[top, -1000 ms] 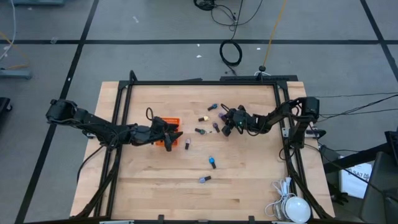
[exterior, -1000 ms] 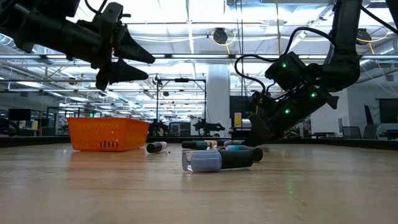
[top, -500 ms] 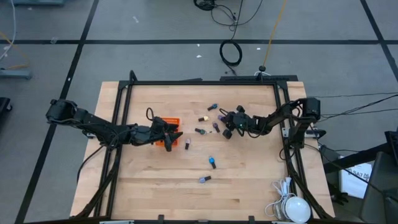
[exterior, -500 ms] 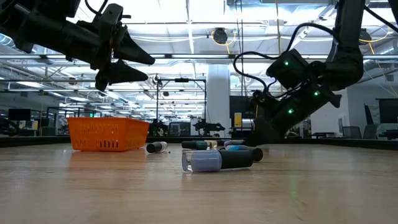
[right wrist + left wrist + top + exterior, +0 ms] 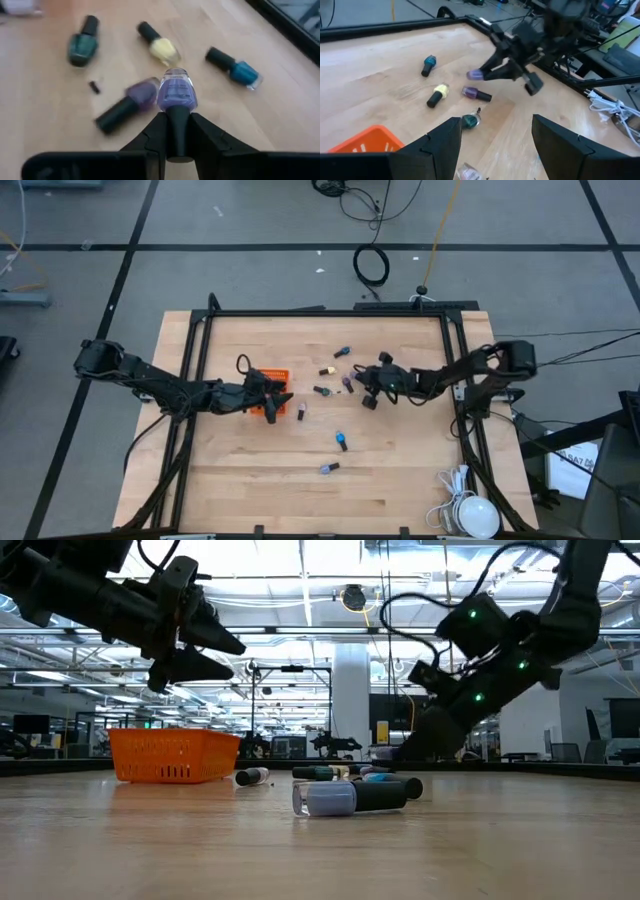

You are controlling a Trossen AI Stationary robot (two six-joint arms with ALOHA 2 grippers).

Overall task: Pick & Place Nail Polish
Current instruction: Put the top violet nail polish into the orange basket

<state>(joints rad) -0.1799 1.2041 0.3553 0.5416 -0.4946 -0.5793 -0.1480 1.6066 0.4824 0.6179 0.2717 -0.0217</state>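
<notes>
Polish first: a tiny lilac-purple glass nail polish bottle with a dark cap (image 5: 177, 95) is pinched by its cap between the right gripper (image 5: 176, 131)'s two dark fingers, bottle end sticking out forward, lifted off the wood. From overhead that right gripper (image 5: 366, 388) sits a bit right of the table's middle, its arm reaching in from the right edge. Right below it on the light wooden tabletop (image 5: 250, 480) lie more bottles: a darker purple one (image 5: 131, 101) just beside the held one in the wrist shot, a pale yellow bottle (image 5: 161, 47), a dark green bottle (image 5: 81, 45) and a teal-blue bottle (image 5: 238, 70), all on their sides with dark caps. There's also a tiny dark scrap (image 5: 94, 87) near the purple one, can't tell what it is. Further toward the front edge, well apart from that cluster, a blue bottle (image 5: 341, 441) and a greyish-lilac bottle (image 5: 328, 468) lie on their own, and another small bottle (image 5: 300, 411) sits near the basket. The small orange mesh plastic basket (image 5: 272, 376) stands left of centre. The left gripper (image 5: 281, 397) hovers just beside and above that basket, fingers spread apart with nothing between them; in the level view it hangs over the basket (image 5: 173, 754) tilted downward. Whether anything is already in the basket, can't tell.
</notes>
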